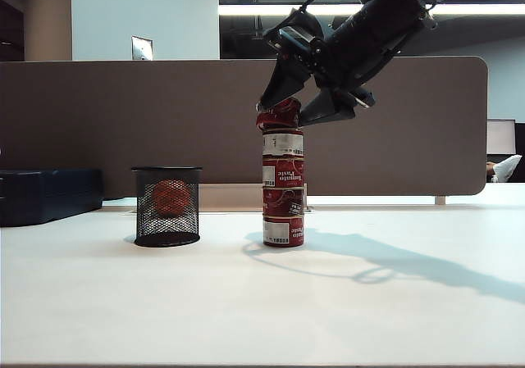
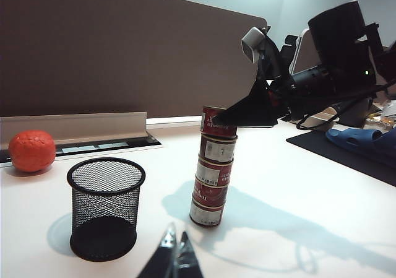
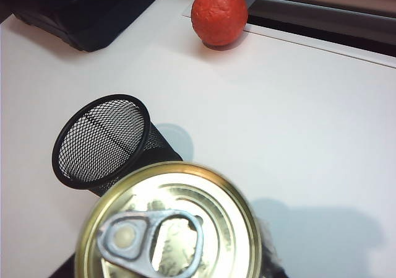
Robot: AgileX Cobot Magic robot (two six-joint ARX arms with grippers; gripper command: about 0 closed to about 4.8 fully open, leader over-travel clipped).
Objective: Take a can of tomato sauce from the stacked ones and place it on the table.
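Observation:
Several red tins, the stacked ones (image 1: 283, 196), stand in a column on the white table (image 1: 246, 311). The top can of tomato sauce (image 1: 279, 115) sits tilted on the column, with my right gripper (image 1: 284, 114) shut on it from above and one finger on each side. The left wrist view shows that can (image 2: 216, 124) behind a black finger (image 2: 247, 111). In the right wrist view its gold lid (image 3: 170, 225) with pull tab fills the foreground and hides the fingertips. My left gripper (image 2: 175, 244) hovers high over the table in front of the stack, shut and empty.
A black mesh cup (image 1: 166, 206) stands left of the stack, with an orange ball (image 2: 31, 150) behind it near the brown partition (image 1: 123, 114). A dark blue case (image 1: 49, 194) lies at the far left. White table stretches in front and to the right.

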